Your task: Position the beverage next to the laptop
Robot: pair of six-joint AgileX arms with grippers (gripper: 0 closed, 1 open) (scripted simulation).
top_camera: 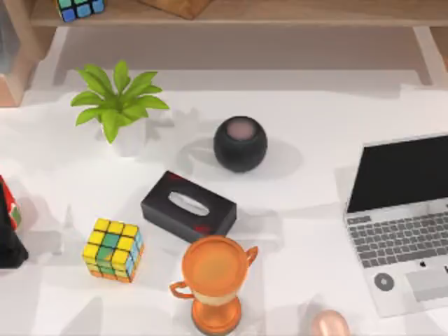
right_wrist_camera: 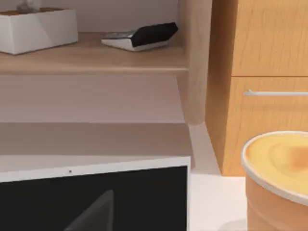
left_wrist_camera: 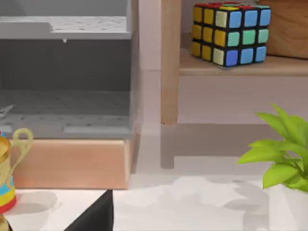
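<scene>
A dark sliver of the right gripper [right_wrist_camera: 96, 214] shows; open or closed, I cannot tell. Just ahead of it stands the laptop [right_wrist_camera: 91, 197], and close past its screen edge the cup [right_wrist_camera: 276, 183], upright. The left gripper [left_wrist_camera: 91, 216] is parked near the plant [left_wrist_camera: 284, 159], its state equally unclear.

Counted on the table are one laptop [top_camera: 402, 217], one plant [top_camera: 117, 103], one tissue box [top_camera: 187, 206], one trophy [top_camera: 213, 280], one round black speaker [top_camera: 240, 143], and one puzzle cube [top_camera: 112, 249].
</scene>
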